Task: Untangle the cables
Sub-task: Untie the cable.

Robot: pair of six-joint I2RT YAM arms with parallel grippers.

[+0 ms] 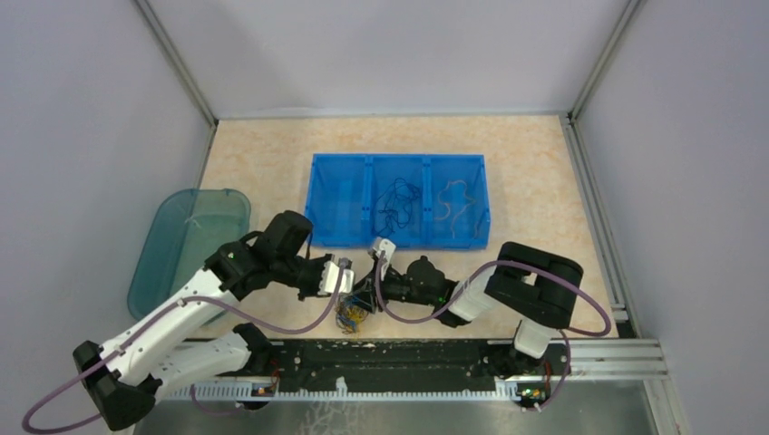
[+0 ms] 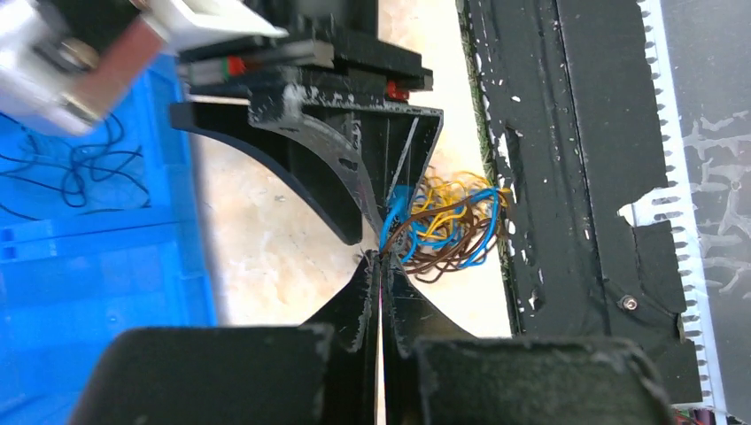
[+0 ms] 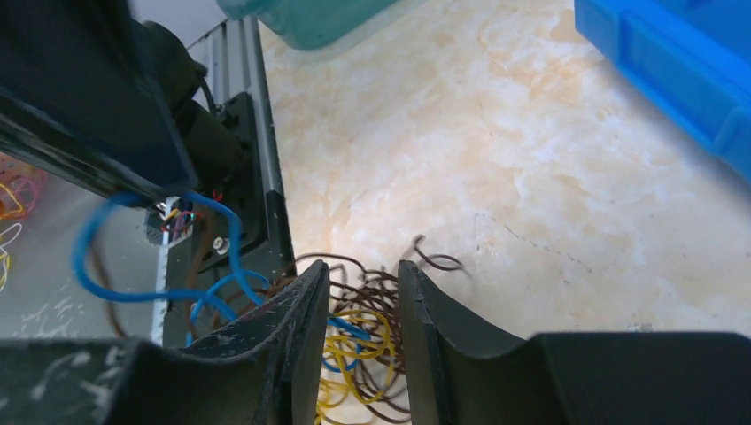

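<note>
The cables [image 1: 351, 316] form a small tangle of blue, yellow and brown loops hanging above the table, just ahead of the black base rail. The same tangle [image 2: 452, 226] shows in the left wrist view, lying beyond my fingertips. My left gripper [image 2: 381, 261] is shut, and a blue cable [image 2: 394, 212] runs out of its tips. In the top view that left gripper [image 1: 349, 283] comes at the tangle from the left. My right gripper [image 3: 363, 270] is open over the tangle [image 3: 376, 332], with loops lying loose between its fingers. From above, the right gripper [image 1: 374, 292] faces the left one.
A blue three-part bin [image 1: 399, 158] stands behind the grippers, with black wires [image 1: 396, 204] in its middle part and pale wires [image 1: 451, 201] in its right part. A teal translucent tub [image 1: 186, 245] lies at the left. The black rail [image 1: 399, 358] borders the tangle.
</note>
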